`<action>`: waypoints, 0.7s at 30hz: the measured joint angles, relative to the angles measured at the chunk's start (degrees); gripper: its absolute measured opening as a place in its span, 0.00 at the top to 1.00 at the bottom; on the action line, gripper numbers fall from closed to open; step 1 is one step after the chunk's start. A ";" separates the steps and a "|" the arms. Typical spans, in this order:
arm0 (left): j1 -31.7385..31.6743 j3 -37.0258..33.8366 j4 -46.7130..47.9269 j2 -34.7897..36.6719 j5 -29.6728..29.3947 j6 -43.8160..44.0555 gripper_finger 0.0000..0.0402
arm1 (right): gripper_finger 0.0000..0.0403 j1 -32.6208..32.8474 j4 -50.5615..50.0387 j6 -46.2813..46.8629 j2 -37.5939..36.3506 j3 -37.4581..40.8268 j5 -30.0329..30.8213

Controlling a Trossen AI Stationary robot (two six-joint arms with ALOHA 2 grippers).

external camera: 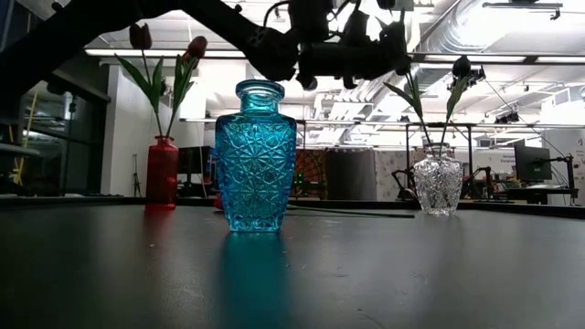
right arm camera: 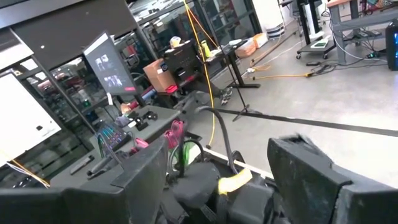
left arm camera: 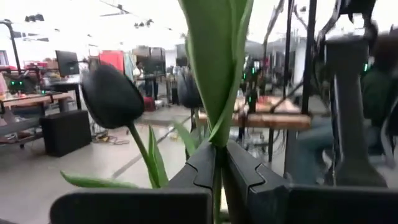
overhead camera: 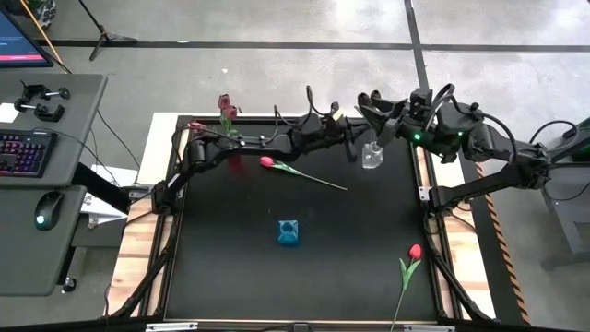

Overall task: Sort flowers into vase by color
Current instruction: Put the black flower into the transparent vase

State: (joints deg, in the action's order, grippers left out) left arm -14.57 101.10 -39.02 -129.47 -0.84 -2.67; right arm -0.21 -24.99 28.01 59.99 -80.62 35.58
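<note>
At the far left of the desk I have the red vase, already holding two flowers with dark red heads; from above they show at the back left corner. Just right of it a red tulip lies flat on the desk, stem trailing toward the middle. The blue vase stands empty near the centre.

My left arm reaches across the back of the desk, and the left tool is clenched on a green stem with a broad leaf rising from between the fingers. Two near-black tulip heads show just beyond it, the nearer one large in the wrist view. From above, this tool sits over the clear vase at the back right, which the level camera shows with dark-headed stems already in it.

So I judge I'm in the step of seating a dark flower in the clear vase. Next I need to confirm the stem is down the neck, then release and lift straight up so the leaf doesn't drag.

The right tool hovers close by, fingers spread and empty. One more red tulip waits at the front right.
</note>
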 joint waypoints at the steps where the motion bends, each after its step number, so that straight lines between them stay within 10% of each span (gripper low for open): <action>1: 0.00 0.00 -1.58 0.06 0.21 0.29 1.00 | 0.34 0.00 0.00 -0.02 0.00 0.00 0.01; 21: 0.00 0.04 6.66 0.33 1.44 -0.37 1.00 | 0.34 0.00 -0.18 -1.14 0.00 0.00 0.01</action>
State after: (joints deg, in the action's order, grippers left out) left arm -14.57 101.14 -32.37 -129.14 0.60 -3.03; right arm -0.21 -25.17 26.87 59.99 -80.62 35.58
